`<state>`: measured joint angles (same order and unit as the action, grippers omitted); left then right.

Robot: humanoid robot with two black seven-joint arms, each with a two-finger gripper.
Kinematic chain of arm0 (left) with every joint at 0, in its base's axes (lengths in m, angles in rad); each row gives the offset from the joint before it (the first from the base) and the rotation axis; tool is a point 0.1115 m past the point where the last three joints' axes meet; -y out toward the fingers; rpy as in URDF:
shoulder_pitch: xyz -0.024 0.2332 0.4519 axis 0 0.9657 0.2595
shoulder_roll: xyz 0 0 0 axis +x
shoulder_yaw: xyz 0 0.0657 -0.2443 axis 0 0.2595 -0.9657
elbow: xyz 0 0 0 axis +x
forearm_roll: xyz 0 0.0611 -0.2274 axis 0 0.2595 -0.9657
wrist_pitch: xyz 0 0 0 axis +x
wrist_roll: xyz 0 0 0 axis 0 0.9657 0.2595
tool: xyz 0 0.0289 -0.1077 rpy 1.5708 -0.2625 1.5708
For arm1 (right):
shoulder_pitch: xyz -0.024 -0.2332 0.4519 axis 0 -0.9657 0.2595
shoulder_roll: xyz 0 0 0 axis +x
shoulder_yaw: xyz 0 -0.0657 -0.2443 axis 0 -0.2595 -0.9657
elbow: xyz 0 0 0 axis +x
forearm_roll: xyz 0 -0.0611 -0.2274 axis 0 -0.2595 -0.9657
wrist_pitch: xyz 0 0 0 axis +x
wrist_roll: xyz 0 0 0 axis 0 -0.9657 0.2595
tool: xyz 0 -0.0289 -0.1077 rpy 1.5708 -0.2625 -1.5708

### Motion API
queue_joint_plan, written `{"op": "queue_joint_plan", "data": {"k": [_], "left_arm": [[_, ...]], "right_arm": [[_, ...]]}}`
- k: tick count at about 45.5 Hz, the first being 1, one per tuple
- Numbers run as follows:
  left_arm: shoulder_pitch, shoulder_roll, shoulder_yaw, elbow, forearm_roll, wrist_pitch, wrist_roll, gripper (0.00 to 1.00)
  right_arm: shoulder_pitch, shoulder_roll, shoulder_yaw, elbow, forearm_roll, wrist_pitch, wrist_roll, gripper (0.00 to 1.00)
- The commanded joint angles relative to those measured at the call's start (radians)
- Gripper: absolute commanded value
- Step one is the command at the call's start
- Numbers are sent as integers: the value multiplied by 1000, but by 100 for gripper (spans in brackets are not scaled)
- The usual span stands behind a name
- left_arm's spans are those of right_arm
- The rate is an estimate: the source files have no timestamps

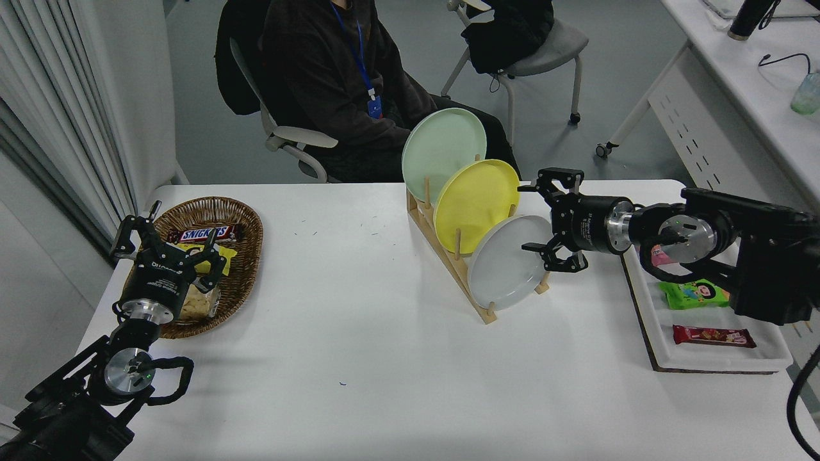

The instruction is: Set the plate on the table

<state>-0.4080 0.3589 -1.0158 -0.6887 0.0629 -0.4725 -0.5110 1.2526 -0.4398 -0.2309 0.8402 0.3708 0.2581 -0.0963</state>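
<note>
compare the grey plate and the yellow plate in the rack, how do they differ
The grey plate sits in the front slot nearest the camera; the yellow plate stands behind it and higher. The right end effector is open at the grey plate's edge, not around the yellow one. Both lean upright in the wooden rack.

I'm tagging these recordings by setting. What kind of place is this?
Probably an office or lab used for robot trials: grey wheeled office chairs, a long white side desk with cables, and a large white rectangular table staged with a wooden rack of round plates.
</note>
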Motion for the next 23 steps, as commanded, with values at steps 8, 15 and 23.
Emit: {"op": "queue_joint_plan", "data": {"k": [8, 15, 23], "left_arm": [[0, 0, 0, 0, 0, 0, 0, 98], [0, 0, -1, 0, 0, 0, 0, 98], [0, 0, -1, 0, 0, 0, 0, 98]], "right_arm": [[18, 72, -5, -108, -30, -3, -6, 99], [16, 93, -2, -135, -32, -3, -9, 99], [11, 93, -2, -135, -27, -39, -22, 99]]}}
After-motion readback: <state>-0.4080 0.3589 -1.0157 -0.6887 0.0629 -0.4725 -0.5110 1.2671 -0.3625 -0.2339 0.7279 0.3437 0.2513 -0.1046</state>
